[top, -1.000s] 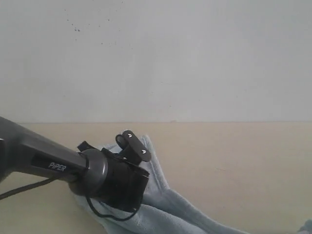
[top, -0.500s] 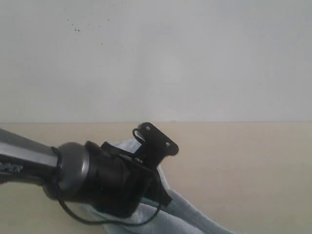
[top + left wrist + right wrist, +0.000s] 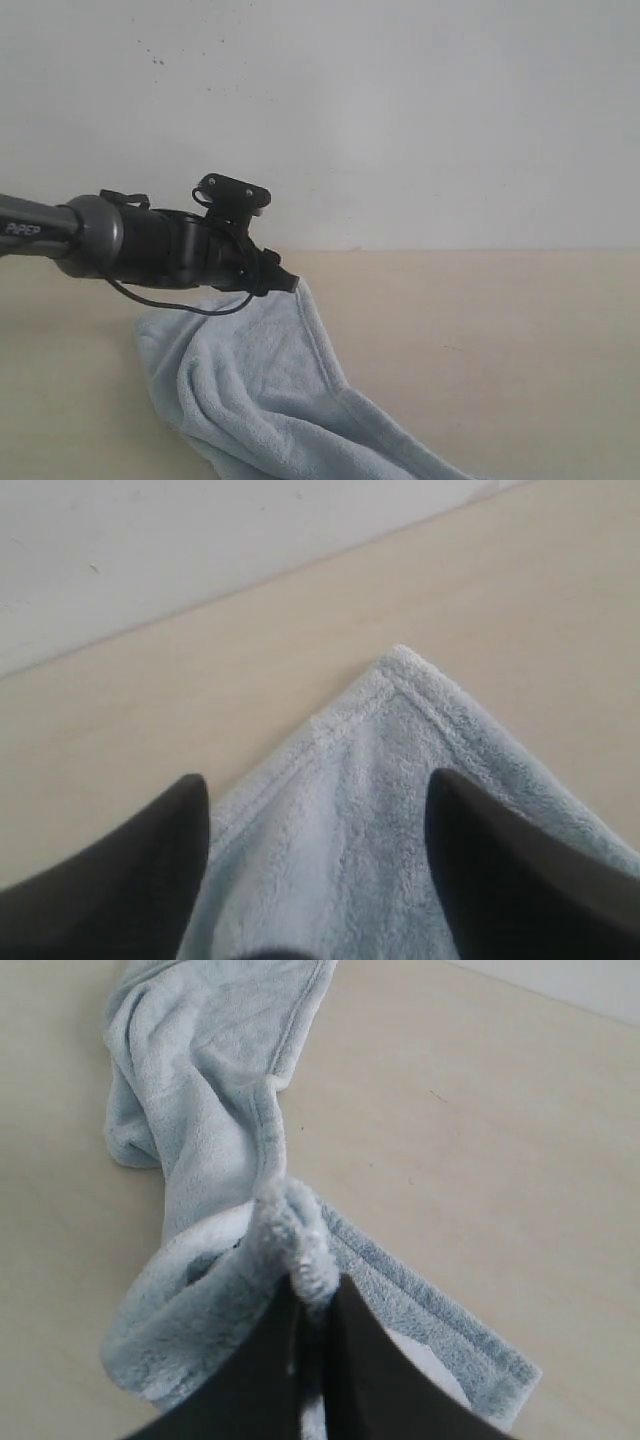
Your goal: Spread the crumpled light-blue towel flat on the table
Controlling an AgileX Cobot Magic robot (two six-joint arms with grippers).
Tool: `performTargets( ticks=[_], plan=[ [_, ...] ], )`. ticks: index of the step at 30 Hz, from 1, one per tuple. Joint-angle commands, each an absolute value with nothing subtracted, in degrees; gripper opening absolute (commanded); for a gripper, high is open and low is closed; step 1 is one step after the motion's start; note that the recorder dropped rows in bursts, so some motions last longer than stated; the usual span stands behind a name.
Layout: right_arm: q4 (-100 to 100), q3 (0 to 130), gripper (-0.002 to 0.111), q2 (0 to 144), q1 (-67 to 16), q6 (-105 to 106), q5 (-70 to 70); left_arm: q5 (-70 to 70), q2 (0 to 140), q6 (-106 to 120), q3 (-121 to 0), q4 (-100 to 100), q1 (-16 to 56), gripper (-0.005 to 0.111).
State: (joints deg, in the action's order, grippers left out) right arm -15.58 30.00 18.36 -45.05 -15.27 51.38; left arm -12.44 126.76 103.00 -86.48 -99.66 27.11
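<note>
Exterior view showed the beige counter (image 3: 500, 340) carrying the rumpled light-blue towel (image 3: 250, 380) on its left part. My left jaws stood released, a hemmed towel corner between them; my right jaws were clenched on a pinched fold.

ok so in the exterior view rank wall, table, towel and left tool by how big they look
1. wall, largest
2. table, bare part
3. towel, cut off by the bottom edge
4. left tool, smallest, though nearness to the camera may inflate it
</note>
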Motion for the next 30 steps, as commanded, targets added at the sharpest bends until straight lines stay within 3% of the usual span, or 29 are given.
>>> performTargets(
  ticks=[1,13,15,22,30],
  plan=[
    [-14.9,29.9,0.0,18.1,-45.1,-14.8,48.5,-7.9,132.4,103.7,-90.4,-99.9,27.4,0.061],
    [-12.9,29.9,0.0,18.1,-45.1,-14.4,48.4,-8.5,141.3,105.1,-96.9,-99.9,27.4,0.059],
    [-12.9,29.9,0.0,18.1,-45.1,-14.4,48.3,-8.5,142.5,105.1,-97.0,-99.9,27.4,0.052],
    [-13.0,29.6,0.0,18.1,-45.1,-14.2,46.8,-14.8,144.6,110.1,-96.7,-99.9,30.0,0.01],
    [-14.5,26.7,0.0,20.0,-45.1,-12.9,42.2,-30.6,137.7,116.5,-94.4,-99.9,34.5,0.007]
  ],
)
